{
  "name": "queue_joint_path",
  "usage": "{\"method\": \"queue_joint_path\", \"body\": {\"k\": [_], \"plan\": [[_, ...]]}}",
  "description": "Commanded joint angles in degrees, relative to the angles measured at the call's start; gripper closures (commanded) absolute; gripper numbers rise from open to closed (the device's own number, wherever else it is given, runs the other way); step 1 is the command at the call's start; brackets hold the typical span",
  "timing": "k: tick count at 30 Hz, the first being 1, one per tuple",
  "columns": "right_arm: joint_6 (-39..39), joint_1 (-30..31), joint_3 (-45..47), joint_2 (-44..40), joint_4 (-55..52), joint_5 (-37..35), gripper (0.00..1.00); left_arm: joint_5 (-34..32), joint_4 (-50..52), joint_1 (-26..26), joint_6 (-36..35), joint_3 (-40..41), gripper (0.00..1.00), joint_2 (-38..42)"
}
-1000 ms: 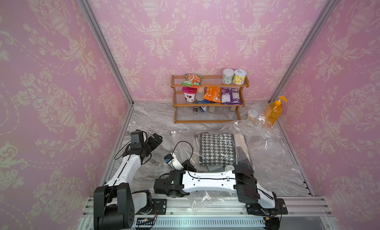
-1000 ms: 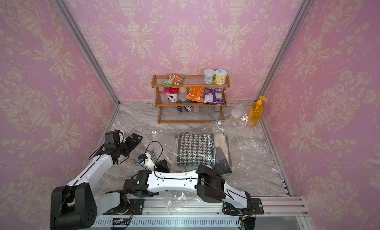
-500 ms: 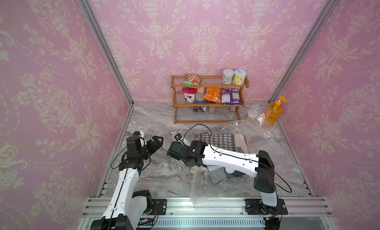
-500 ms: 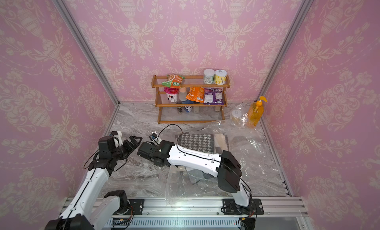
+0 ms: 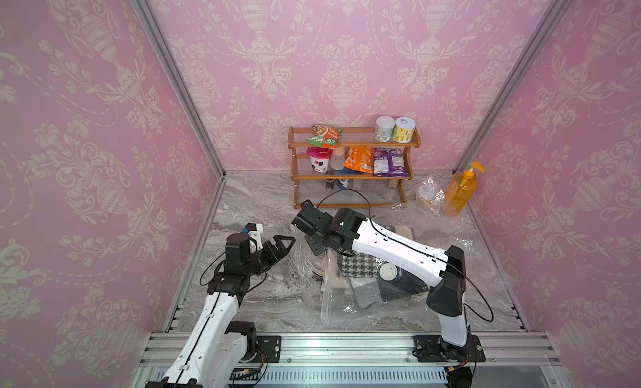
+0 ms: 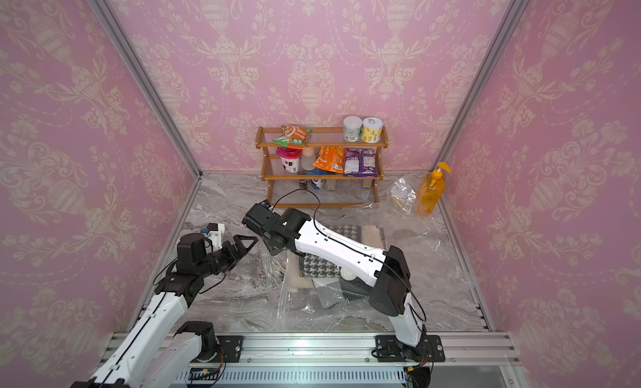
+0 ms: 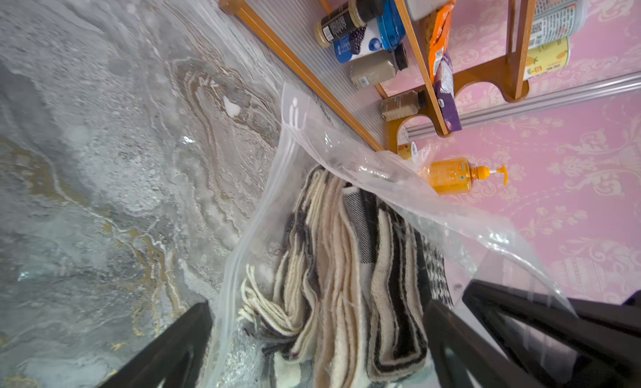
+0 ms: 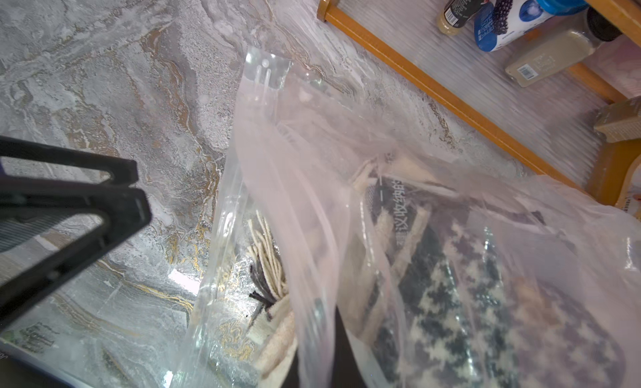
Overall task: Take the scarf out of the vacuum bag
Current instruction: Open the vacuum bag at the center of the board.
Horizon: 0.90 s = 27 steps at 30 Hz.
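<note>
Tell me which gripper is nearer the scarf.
Right. The right gripper, shut on the vacuum bag, hangs over the scarf at its fringe; the open left gripper sits outside the bag.

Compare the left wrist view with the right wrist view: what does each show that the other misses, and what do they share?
Only the left wrist view shows the orange pump bottle, the cans atop the wooden rack, and the scarf edge-on with its folds stacked. Only the right wrist view shows the scarf's broad houndstooth face and the printed lettering on the plastic. Both show the vacuum bag with its mouth open, the scarf's cream fringe, the rack's bottom rail, the small bottles behind that rail, and the marble table.
</note>
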<state>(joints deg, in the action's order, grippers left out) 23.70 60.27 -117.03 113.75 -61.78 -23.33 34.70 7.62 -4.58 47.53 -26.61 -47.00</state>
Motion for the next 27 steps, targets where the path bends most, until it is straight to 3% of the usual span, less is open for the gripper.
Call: {"method": "queue_joint_path", "body": {"k": [1, 14, 27], "plan": [[-1.1, -0.6, -3.4, -0.8, -2.1, -0.8, 0.95, 3.3, -6.3, -3.3, 3.4, 1.8, 0.02, -1.8], [2.5, -2.1, -4.8, -3.1, -6.6, 1.2, 0.95, 3.9, -18.3, -17.5, 6.1, -1.0, 0.03, -9.8], [7.8, -3.7, 14.0, -14.2, -2.4, 3.3, 0.94, 2.3, -25.5, -26.0, 6.3, -3.9, 0.04, -20.5]]}}
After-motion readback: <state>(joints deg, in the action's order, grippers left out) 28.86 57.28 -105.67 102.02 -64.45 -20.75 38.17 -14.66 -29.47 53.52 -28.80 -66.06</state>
